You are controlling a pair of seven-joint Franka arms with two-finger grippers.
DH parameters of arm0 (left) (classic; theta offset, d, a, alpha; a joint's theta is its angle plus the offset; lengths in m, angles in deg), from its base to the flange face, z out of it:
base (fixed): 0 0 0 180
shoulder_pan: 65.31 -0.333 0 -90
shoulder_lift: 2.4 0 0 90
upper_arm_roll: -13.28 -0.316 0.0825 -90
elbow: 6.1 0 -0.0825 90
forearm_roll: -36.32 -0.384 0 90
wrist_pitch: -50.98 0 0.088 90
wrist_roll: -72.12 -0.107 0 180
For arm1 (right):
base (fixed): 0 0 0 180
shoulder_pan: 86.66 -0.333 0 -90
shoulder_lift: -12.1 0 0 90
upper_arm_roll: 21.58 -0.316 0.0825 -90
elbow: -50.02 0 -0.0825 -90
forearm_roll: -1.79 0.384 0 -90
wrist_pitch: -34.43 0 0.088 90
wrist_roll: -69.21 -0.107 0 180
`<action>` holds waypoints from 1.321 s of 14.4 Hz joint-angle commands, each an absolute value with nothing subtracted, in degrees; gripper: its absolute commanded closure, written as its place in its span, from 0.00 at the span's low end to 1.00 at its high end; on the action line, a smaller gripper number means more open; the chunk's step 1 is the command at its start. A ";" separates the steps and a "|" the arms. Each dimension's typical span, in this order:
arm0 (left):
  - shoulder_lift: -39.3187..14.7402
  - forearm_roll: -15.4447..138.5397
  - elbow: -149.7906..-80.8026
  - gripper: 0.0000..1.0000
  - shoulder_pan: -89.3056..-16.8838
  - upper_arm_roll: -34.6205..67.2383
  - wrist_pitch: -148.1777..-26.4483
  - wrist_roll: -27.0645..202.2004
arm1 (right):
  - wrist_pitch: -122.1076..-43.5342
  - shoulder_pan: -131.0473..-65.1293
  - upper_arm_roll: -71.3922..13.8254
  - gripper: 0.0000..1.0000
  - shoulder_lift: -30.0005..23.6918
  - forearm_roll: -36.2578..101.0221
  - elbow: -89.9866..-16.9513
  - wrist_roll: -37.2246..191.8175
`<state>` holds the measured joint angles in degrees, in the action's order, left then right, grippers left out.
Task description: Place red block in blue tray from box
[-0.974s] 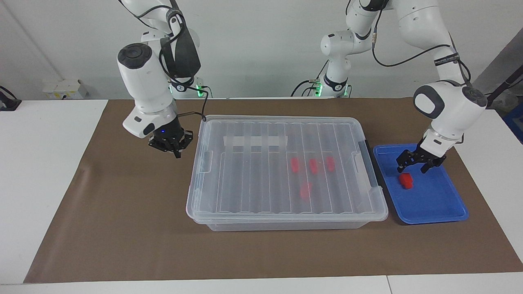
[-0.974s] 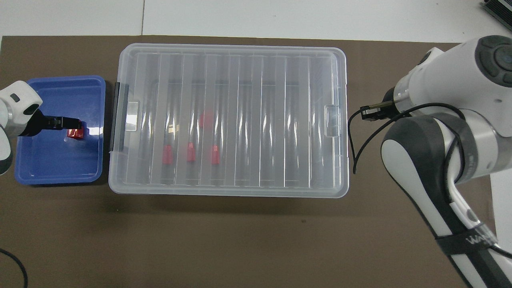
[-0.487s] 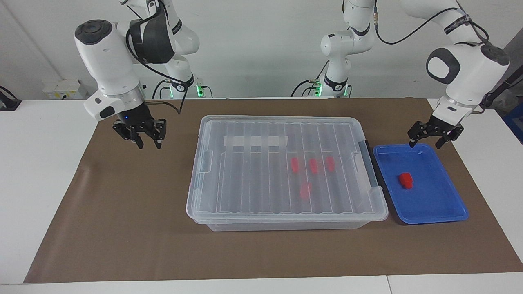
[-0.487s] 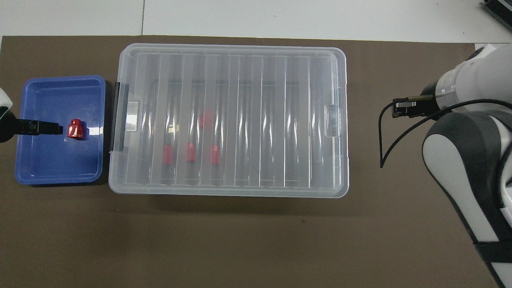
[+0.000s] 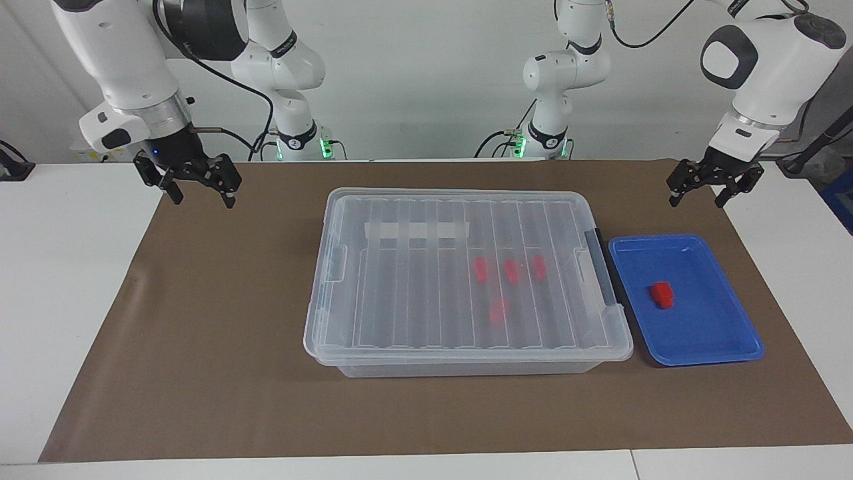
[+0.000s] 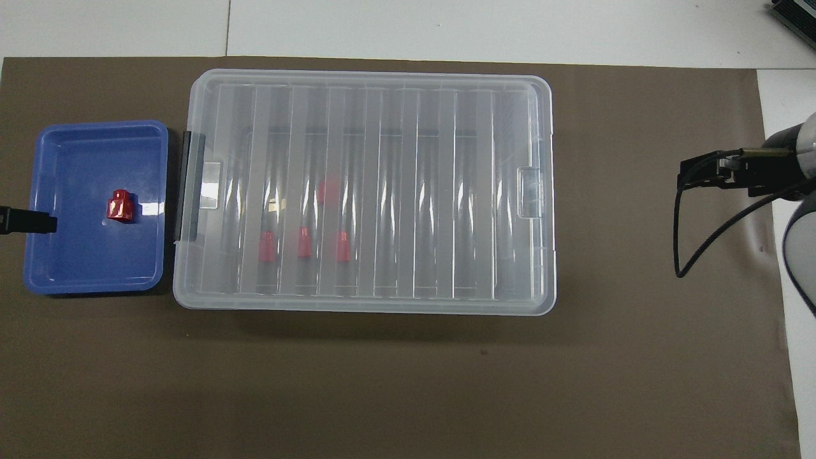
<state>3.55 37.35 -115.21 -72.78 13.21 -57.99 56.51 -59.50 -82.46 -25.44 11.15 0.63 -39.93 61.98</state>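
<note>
One red block (image 5: 662,295) (image 6: 120,205) lies on the floor of the blue tray (image 5: 706,341) (image 6: 89,275), with nothing touching it. The tray sits beside the clear box (image 5: 400,327) (image 6: 382,108), toward the left arm's end. The ribbed lid is on the box, and several more red blocks (image 5: 510,270) (image 6: 304,242) show through it. My left gripper (image 5: 712,195) (image 6: 29,221) hangs open and empty over the mat's edge, by the middle of the tray's outer side. My right gripper (image 5: 202,195) (image 6: 707,173) is raised, open and empty, over the mat's side at the right arm's end.
A brown mat (image 5: 220,347) covers the table under the box and tray. A dark latch (image 5: 603,273) is on the box's side next to the tray. Bare white table (image 5: 66,280) flanks the mat.
The left gripper has risen from just above the red block and drawn back off the tray. The right gripper has moved up and away from the box's end, going from shut to open.
</note>
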 commanded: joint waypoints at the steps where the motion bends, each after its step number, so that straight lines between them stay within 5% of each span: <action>1: 4.10 35.97 -115.35 0.00 -71.46 12.84 -57.30 57.71 | -56.02 -82.00 -25.63 0.00 11.48 1.26 -38.22 61.21; 16: 3.58 36.06 -114.47 0.00 -66.90 18.47 -53.08 62.54 | -51.80 -82.71 -26.42 0.00 13.24 1.09 -38.57 61.92; 19: -1.77 35.71 -104.23 0.00 -64.37 16.64 -48.11 62.81 | -51.01 -82.97 -26.42 0.00 13.33 1.35 -38.31 61.83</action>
<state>3.08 37.32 -113.34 -67.64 18.98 -53.23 61.50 -52.39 -83.02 -26.28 12.48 0.63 -38.48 61.98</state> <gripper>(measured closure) 0.000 0.000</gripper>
